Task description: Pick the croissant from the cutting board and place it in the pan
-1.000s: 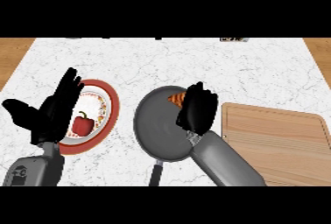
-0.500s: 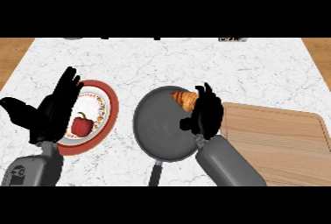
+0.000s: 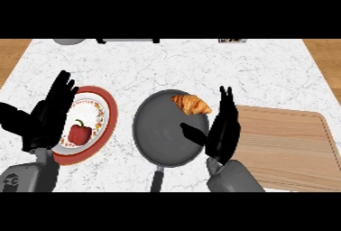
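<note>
The golden croissant [image 3: 191,103] lies inside the dark grey pan [image 3: 163,135], against its far right rim. My right hand [image 3: 220,131] is open, its fingers straight and pointing up along the pan's right edge, just below and right of the croissant and apart from it. The wooden cutting board [image 3: 286,144] at the right has nothing on it. My left hand [image 3: 47,117] rests open at the left, fingers up, over the left side of a plate.
A red-rimmed plate [image 3: 100,117] holding a red bell pepper [image 3: 80,134] sits left of the pan. The pan's handle [image 3: 157,179] points toward me. A grey object [image 3: 70,41] and a small dark item [image 3: 233,40] lie at the counter's far edge.
My right hand has let go of the croissant, straightened its fingers and drawn back to the right. The croissant now lies uncovered in the pan. The left hand stayed put.
</note>
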{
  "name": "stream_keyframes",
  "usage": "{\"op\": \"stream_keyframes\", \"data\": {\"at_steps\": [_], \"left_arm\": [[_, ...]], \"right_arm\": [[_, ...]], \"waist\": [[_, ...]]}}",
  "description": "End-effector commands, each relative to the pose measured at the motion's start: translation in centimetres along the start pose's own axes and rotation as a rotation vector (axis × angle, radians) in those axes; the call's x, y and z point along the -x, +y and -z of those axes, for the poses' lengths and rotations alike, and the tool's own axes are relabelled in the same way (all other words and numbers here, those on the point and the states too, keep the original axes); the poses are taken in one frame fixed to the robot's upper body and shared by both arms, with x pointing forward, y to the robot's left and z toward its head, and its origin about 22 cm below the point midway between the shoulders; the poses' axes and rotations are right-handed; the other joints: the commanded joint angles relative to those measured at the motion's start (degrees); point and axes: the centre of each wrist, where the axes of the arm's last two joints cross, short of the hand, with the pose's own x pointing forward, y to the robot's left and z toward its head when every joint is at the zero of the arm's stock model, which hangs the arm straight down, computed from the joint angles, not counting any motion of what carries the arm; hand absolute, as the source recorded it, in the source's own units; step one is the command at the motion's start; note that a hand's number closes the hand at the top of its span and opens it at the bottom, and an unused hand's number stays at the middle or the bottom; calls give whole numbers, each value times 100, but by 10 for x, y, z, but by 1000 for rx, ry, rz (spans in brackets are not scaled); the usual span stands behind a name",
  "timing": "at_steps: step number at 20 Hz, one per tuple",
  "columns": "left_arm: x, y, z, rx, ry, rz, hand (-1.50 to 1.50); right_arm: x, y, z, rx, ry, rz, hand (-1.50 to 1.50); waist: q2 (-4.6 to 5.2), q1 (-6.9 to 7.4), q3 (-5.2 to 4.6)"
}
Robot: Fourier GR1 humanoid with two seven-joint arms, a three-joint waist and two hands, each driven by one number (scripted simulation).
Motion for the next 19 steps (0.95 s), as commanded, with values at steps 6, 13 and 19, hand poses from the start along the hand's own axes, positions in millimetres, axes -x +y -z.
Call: {"op": "stream_keyframes", "data": {"at_steps": [6,13,19], "left_arm": [[4,13,-12,-12,20,-8,0],[6,6,-5,-3,17,9,0],[-1,-3,-2,16,13,1,0]], "right_arm": [[31,-84,-72,37,31,374,-150],[62,-144,-128,0,-32,378,-150],[71,-135,-134,16,-46,350,-150]], "waist": [[-22,-64,7],[8,-22,-2],[24,33,-7]]}}
